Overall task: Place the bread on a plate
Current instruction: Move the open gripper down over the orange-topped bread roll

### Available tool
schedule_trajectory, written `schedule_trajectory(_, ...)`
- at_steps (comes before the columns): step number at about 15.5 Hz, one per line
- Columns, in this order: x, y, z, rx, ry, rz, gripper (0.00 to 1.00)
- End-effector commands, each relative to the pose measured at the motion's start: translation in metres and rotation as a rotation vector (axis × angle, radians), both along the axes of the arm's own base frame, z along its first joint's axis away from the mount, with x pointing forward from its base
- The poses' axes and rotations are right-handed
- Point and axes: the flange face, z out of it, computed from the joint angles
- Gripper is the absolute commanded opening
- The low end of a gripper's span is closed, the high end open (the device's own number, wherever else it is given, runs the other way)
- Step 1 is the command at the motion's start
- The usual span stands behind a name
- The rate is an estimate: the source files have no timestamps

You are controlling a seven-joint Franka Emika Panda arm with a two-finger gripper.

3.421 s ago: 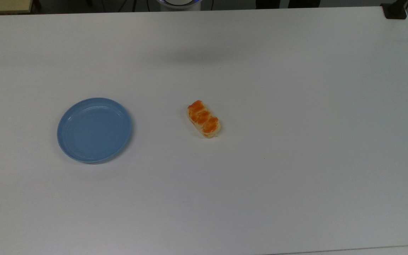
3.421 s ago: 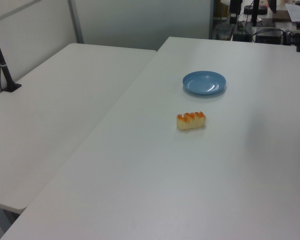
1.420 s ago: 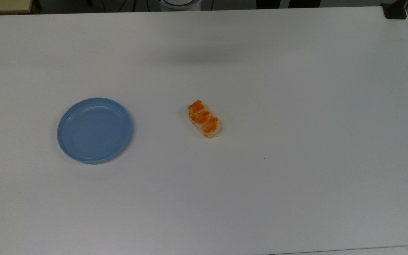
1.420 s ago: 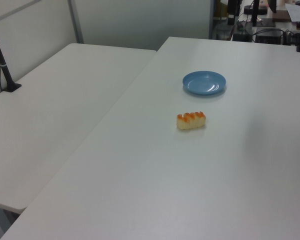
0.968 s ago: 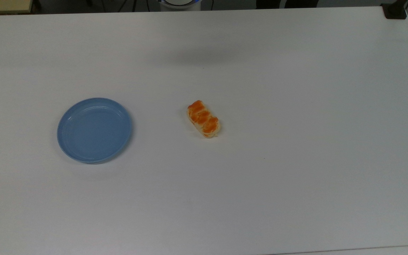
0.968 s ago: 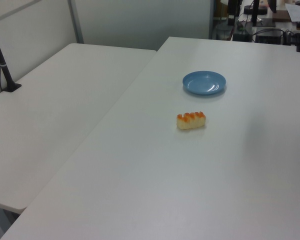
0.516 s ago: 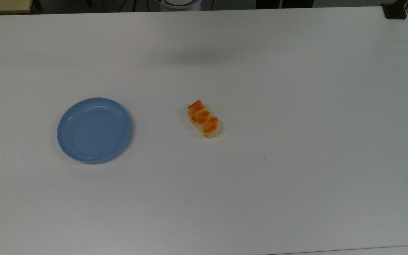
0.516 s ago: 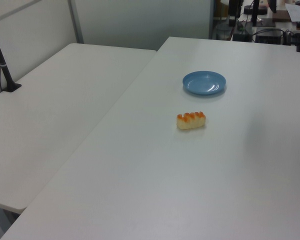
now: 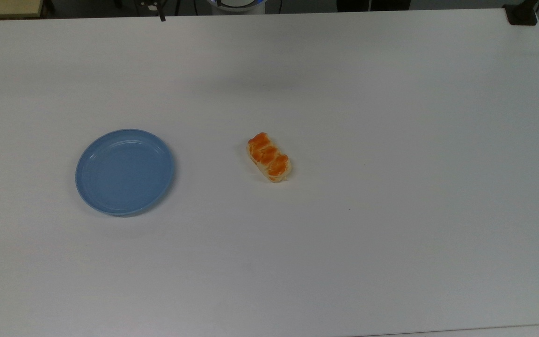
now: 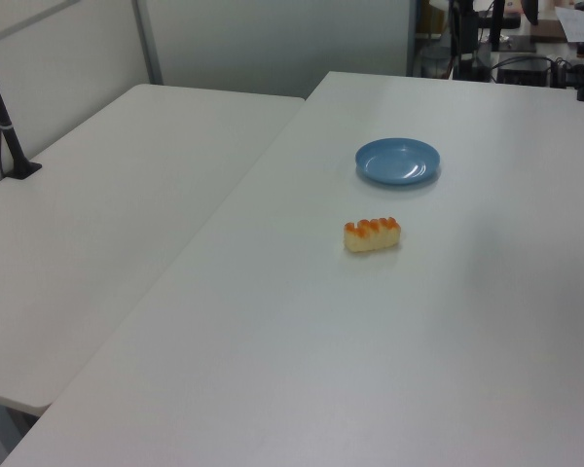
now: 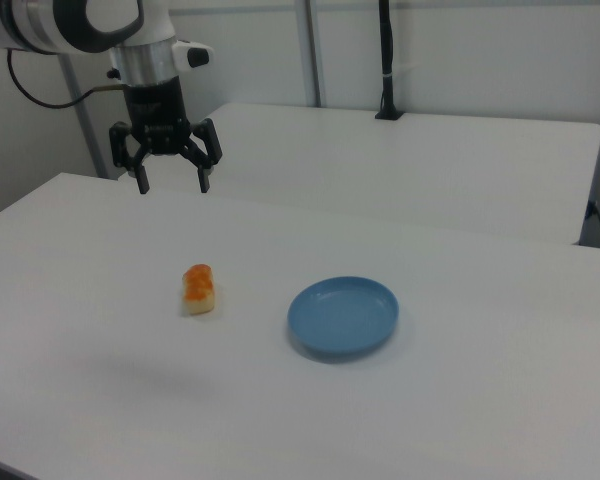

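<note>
The bread (image 9: 269,157) (image 10: 372,233) (image 11: 198,287), a small cream bun with orange-brown lobes, lies on the white table (image 9: 391,140) near its middle. The light-blue plate (image 9: 124,172) (image 10: 398,161) (image 11: 342,317) sits bare, apart from the bread, toward the top view's left. In the right view my gripper (image 11: 173,187) hangs open and holds nothing. It is well above the table, up and slightly to the right view's left of the bread, with its fingers pointing down.
A second white table (image 10: 107,195) adjoins this one. A black post (image 10: 8,136) (image 11: 385,60) stands clamped on it. A black clamp (image 9: 522,15) sits at the table's corner in the top view's upper right. The robot base (image 9: 236,3) is at the top view's upper edge.
Bread and plate have stayed put. A small dark part has come into the top view's upper edge, left of the robot base.
</note>
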Motion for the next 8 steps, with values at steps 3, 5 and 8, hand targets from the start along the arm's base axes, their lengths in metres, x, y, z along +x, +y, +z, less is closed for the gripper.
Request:
schedule_trajectory(3, 0.02, 0.027, -0.033, 0.032, -0.021, 0.245, 1.0)
schedule_trajectory(5, 0.036, 0.034, -0.052, 0.035, -0.035, 0.259, 1.0)
schedule_trajectory(8, 0.051, 0.053, -0.083, 0.037, -0.053, 0.284, 1.0)
